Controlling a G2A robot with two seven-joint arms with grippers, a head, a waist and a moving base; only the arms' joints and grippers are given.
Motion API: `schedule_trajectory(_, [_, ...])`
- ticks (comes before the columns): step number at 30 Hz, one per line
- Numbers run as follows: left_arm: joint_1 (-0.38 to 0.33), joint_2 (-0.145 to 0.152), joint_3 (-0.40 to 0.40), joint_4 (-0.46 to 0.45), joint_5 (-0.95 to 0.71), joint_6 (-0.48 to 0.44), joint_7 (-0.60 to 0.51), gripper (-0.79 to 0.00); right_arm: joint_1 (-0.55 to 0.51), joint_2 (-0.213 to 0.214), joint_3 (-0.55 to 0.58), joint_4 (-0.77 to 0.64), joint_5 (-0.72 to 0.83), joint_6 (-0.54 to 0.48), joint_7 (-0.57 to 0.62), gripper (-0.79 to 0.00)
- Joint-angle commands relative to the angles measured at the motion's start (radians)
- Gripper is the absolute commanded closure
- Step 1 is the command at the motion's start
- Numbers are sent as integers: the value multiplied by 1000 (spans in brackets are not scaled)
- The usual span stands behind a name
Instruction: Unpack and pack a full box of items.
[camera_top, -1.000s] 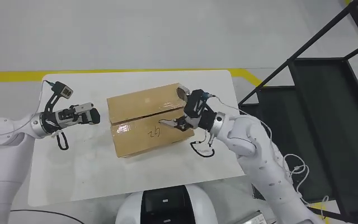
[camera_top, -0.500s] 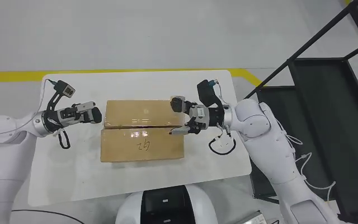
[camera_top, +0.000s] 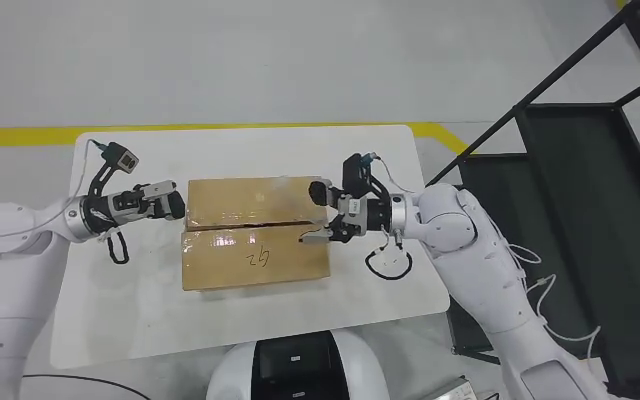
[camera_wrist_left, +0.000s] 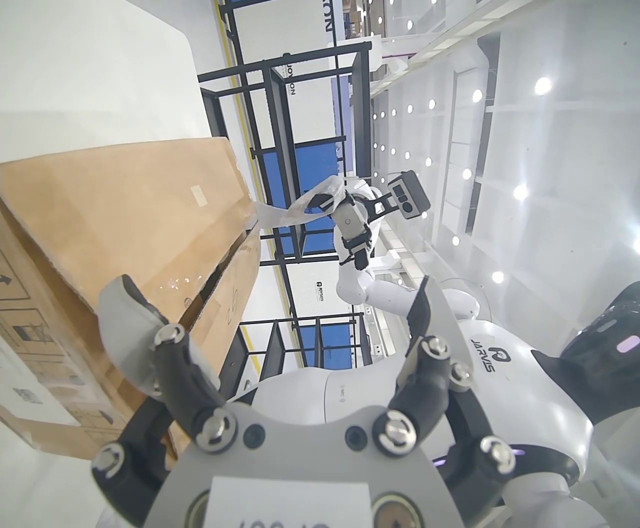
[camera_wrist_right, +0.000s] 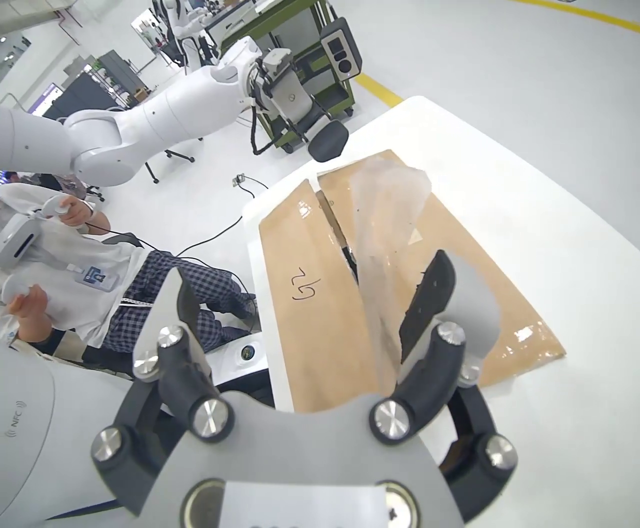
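A brown cardboard box (camera_top: 255, 235) lies flat in the middle of the white table (camera_top: 390, 150), its two top flaps meeting at a slightly parted seam. My right gripper (camera_top: 318, 214) stands open at the box's right end, straddling the seam. A clear strip of tape (camera_wrist_right: 390, 200) rises from the seam and clings to one finger (camera_wrist_right: 450, 290); the same tape (camera_wrist_left: 300, 210) runs from the box (camera_wrist_left: 125, 225) up to that gripper. My left gripper (camera_top: 172, 205) is open at the box's left end, one finger (camera_wrist_left: 130, 310) just short of the cardboard.
A black metal stair frame (camera_top: 560, 150) stands just past the table's right edge. A yellow floor line (camera_top: 250, 127) runs behind the table. Bare table top lies in front of the box and along the far edge.
The box has turned from a slanted position to square with the table. My right gripper swung round to the seam's right end, and the left gripper edged closer to the box.
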Motion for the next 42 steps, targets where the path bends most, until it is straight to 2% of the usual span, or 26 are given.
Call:
schedule_trajectory(1, [-2, -1, 1, 1, 0, 0, 0, -785, 12, 3, 2, 25, 19, -10, 7, -785])
schedule_trajectory(3, [-3, -1, 1, 2, 1, -2, 0, -785, 26, 5, 11, 51, 10, -12, -4, -785])
schedule_trajectory(5, [-2, -1, -1, 5, 0, -2, 2, -785, 61, 5, 27, 100, -87, 27, -50, -785])
schedule_trajectory(8, [0, 0, -6, 9, 4, -2, 5, -785, 91, -3, -9, 141, -150, 42, -111, -785])
schedule_trajectory(13, [4, 0, -10, 6, 6, 1, 13, -785, 131, -17, -77, 171, -332, 168, -180, -785])
schedule_trajectory(18, [11, 0, -13, -1, 9, 0, 21, -785, 121, -44, -221, 59, -517, 367, -223, -785])
schedule_trajectory(22, [15, 0, -18, -3, 13, 4, 24, -785, 78, -45, -255, 0, -590, 421, -222, -785])
schedule_trajectory(25, [16, 0, -19, -5, 14, 6, 25, -785, 39, -39, -240, -34, -593, 404, -232, -785])
schedule_trajectory(29, [17, -1, -20, -4, 1, 3, 32, -785, 6, -27, -171, -29, -515, 332, -279, -785])
schedule_trajectory(37, [37, -3, -83, 28, -116, -51, 83, -785, -17, 1, -49, 4, -306, 97, -265, -785])
schedule_trajectory(42, [56, 5, -133, 47, -122, -56, 92, -785, -17, 2, -45, 7, -297, 88, -262, -785])
